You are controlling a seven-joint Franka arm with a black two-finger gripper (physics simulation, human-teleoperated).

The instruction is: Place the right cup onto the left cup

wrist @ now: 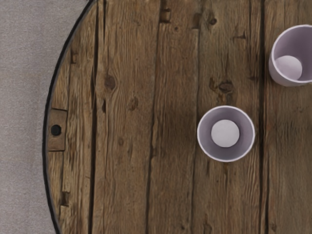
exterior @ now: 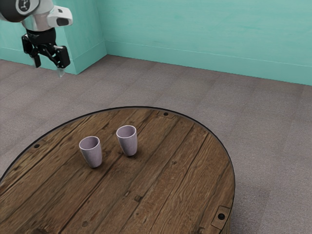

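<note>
The claw hung high above the desk, released, its two fingers spread apart. Both lilac cups stood upright on the wood, near each other but not touching, a strip of bare plank between them. The cup toward the exterior view's left was nearer the metal plate at the round rim; the cup toward the exterior view's right stood farther from it. Open boards surrounded both.
</note>
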